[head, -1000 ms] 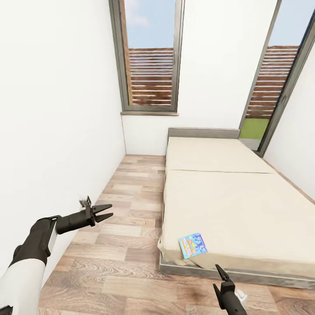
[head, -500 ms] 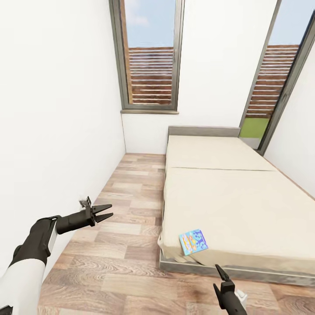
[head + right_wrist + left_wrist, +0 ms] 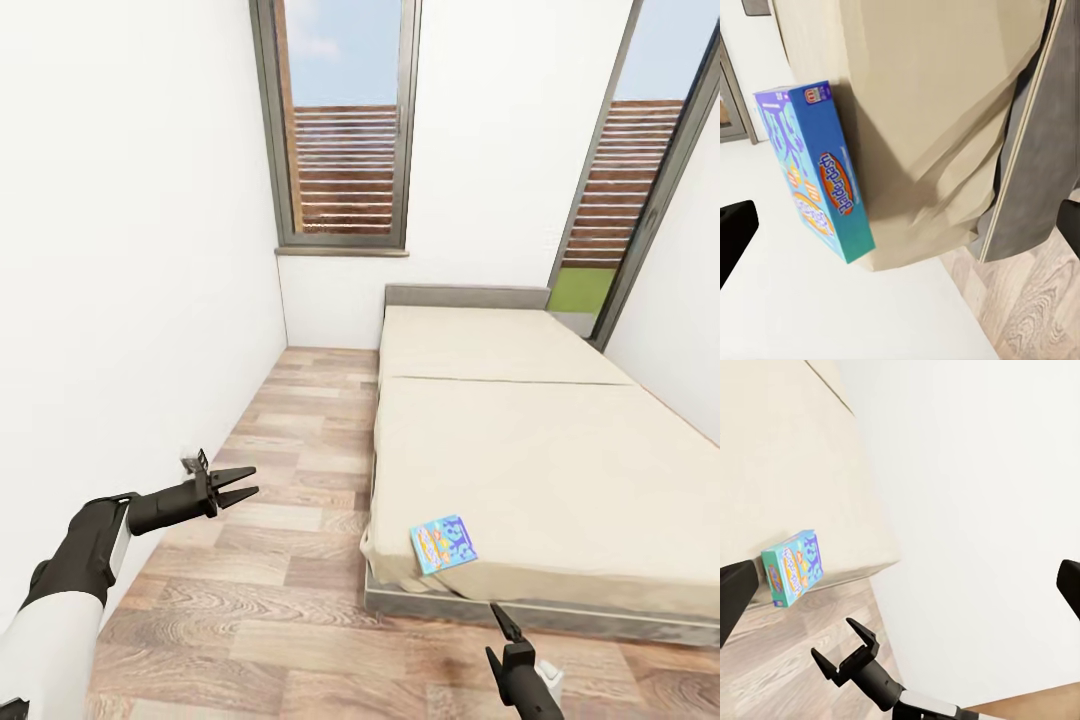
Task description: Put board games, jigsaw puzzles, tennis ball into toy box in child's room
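I judge the job barely begun on this side of the room: one board game, the small blue box [image 3: 443, 543], lies flat on the bed [image 3: 540, 440] at its near corner, close to the mattress edge, and nothing is in either tool. My left tool [image 3: 232, 484] hangs over the wooden floor [image 3: 290, 500] beside the bed, well apart from the box, its two fingers spread and empty. My right tool [image 3: 502, 628] sits just below the bed's near edge, close to the box; I see two dark tips and the wrist, so I can tell that it is spread. The right wrist view shows the box [image 3: 814, 169] close ahead on the beige cover. I would say this box comes first, then the rest.
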`<state>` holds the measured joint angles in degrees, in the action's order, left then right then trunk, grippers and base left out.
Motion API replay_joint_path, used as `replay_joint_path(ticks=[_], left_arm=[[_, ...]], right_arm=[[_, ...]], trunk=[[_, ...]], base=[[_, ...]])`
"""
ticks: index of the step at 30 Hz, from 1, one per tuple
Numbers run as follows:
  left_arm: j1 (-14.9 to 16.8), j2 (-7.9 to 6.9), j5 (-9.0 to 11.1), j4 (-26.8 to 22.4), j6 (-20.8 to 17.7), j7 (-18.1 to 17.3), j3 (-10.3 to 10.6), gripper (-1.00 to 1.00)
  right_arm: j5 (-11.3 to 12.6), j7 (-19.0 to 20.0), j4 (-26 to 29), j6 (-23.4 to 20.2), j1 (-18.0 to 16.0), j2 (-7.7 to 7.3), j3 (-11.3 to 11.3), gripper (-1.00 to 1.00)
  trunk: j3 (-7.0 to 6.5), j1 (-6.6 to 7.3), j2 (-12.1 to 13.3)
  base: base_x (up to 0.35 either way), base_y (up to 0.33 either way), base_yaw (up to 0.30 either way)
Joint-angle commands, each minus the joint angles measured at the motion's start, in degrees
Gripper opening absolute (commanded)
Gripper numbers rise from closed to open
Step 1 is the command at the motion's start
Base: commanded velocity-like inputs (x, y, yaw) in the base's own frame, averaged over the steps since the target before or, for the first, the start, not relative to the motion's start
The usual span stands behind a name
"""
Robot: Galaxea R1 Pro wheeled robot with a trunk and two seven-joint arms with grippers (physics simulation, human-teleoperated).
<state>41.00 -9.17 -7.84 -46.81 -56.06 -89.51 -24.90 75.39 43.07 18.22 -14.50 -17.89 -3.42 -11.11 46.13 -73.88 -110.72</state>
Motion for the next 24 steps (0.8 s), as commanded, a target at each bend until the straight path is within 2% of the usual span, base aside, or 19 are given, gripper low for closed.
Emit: replay_joint_path(ticks=[1, 19, 24], left_arm=[[0.0, 0.03, -0.6, 0.0, -0.6, -0.5, -0.2, 1.00], [0.0, 0.11, -0.6, 0.0, -0.2, -0.5, -0.2, 1.00], [0.0, 0.04, -0.5, 0.0, -0.2, -0.5, -0.2, 1.00]], right_arm=[[0.5, 0.1, 0.0, -0.6, 0.0, 0.02, -0.1, 1.00], [0.7, 0.2, 0.7, -0.6, -0.1, 0.13, -0.1, 1.00], [0.6, 0.1, 0.7, -0.2, -0.3, 1.10, -0.1, 1.00]], trunk=[[0.23, -0.22, -0.4], [3.47, -4.17, -7.7], [4.36, -5.27, -9.7]], base=[[0.000, 0.000, 0.000], [0.000, 0.000, 0.000], [0.000, 0.000, 0.000]])
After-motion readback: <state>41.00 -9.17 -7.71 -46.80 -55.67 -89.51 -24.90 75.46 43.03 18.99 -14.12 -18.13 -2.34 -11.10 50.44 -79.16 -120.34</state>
